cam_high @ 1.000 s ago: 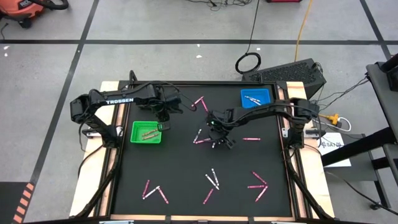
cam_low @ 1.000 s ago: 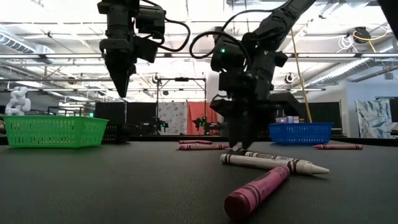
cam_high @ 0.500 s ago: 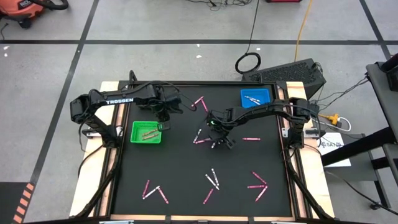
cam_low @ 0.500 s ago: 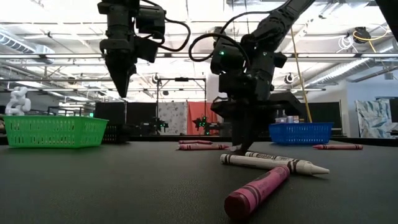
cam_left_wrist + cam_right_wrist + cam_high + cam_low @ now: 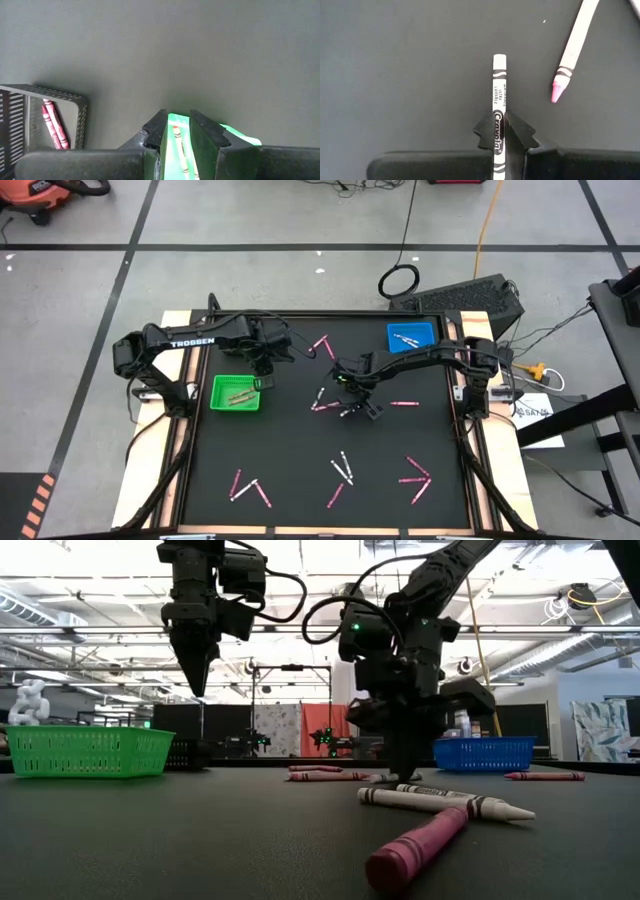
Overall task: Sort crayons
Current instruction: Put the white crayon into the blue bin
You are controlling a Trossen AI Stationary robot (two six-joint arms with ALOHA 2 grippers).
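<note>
The worktop was a flat black mat in a pale wooden frame, standing on grey concrete floor crossed by dark tape lines. Level across it I saw an open hall: white ceiling trusses, strip lights, hung cloths far back.

My right claw was down at the mat near the middle, shut tight on a white crayon that stuck out straight past my fingertips. Its wrapper read "Crayola" in bold black, with small print further along that I could not make out. A pale pink crayon lay close by, apart from mine and slanted.

My left claw hung high above the mat beside the green tray, its fingers a narrow gap apart and holding nothing that I could see. The green tray held a few crayons; the blue tray at the far right corner held some too. My left arm bore "TROSSEN" in white.

Other crayons lay scattered: a cluster just beside my right claw, groups of three along the near edge, one pink pair at the far side (none of them under my arms). Nearest the low camera a white crayon lay touching a magenta crayon.
</note>
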